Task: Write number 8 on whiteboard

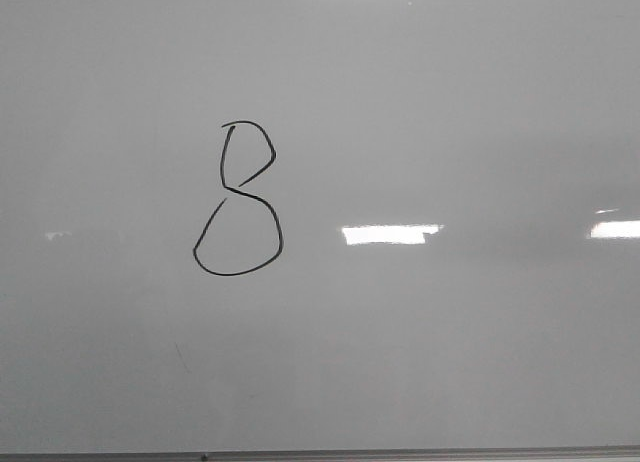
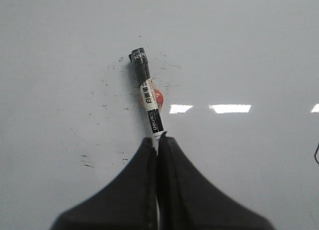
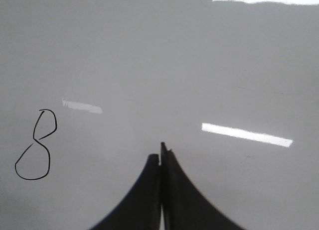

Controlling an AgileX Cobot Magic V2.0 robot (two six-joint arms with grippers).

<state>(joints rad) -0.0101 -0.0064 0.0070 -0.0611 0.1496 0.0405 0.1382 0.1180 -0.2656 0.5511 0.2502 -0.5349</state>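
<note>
A thin black hand-drawn number 8 (image 1: 238,200), with a small angular upper loop and a larger rounded lower loop, is seen left of centre on the large glossy pale grey-white whiteboard (image 1: 450,362). It also shows at the edge of the right wrist view, well apart from the right hand (image 3: 160,155). Both loops are nearly closed, so the writing is judged to be finished.

The left hand (image 2: 158,139) is closed in front of a black marker pen with a white label and a red spot (image 2: 147,97), which it does not grip; the dark far end appears to lie at or near the board, among faint ink specks (image 2: 102,98). The right hand is pressed closed, and nothing can be made out between its fingers.

A stray stroke could be left if the marker is caught and dragged across the surface during withdrawal. Because the pen is not held by the hand, it could also be shifted by any sideways push on the tip.
</note>
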